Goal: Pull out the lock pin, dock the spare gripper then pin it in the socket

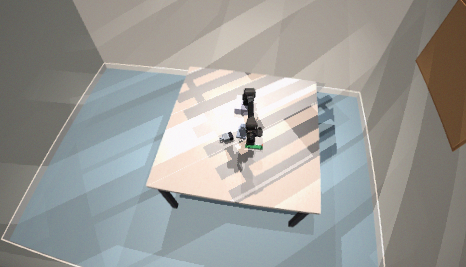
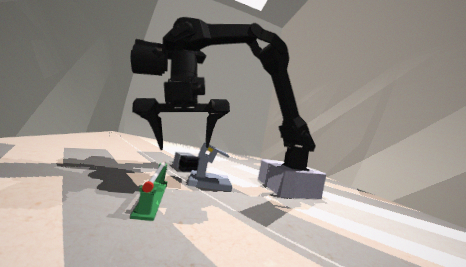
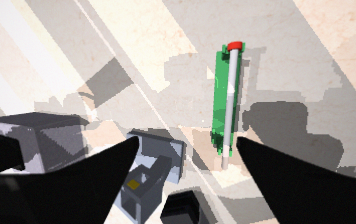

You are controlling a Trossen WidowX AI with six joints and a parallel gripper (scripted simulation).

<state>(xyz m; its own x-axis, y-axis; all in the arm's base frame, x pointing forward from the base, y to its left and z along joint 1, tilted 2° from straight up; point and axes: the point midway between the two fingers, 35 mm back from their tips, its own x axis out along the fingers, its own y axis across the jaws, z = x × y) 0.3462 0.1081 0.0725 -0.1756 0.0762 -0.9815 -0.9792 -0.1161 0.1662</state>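
- Your gripper (image 1: 252, 142) (image 2: 184, 147) (image 3: 186, 140) has its two fingers wide apart, and nothing is between them. They point downward, above the table (image 1: 200, 165) (image 2: 30, 195) (image 3: 145, 40).
- In the exterior view, you see one fingertip in front of or very near the top of the mount (image 1: 241, 131) (image 2: 203, 162) (image 3: 160, 175); if they touch, you cannot tell.
- The lock pin (image 2: 148, 186) (image 3: 229, 107) is out of the mount. It lies lengthwise along the green holder (image 1: 254, 147) (image 2: 146, 207) (image 3: 220, 90), with its red head at one end and the grey tip reaching past the other end.
- This holder stands on the table near the mount, and they are apart.
- The mount stands upright on its flat foot, and you can see a yellow mark (image 2: 210, 149) (image 3: 133, 184) at its upper part.
- The spare gripper (image 1: 227, 137) (image 2: 189, 162) (image 3: 186, 140), grey and black, is on the table beside the mount, not docked in it.
- Farther out, your arm (image 1: 251, 107) (image 2: 225, 34) reaches over from its grey base block (image 2: 305, 185) (image 3: 60, 145), well apart from the holder.
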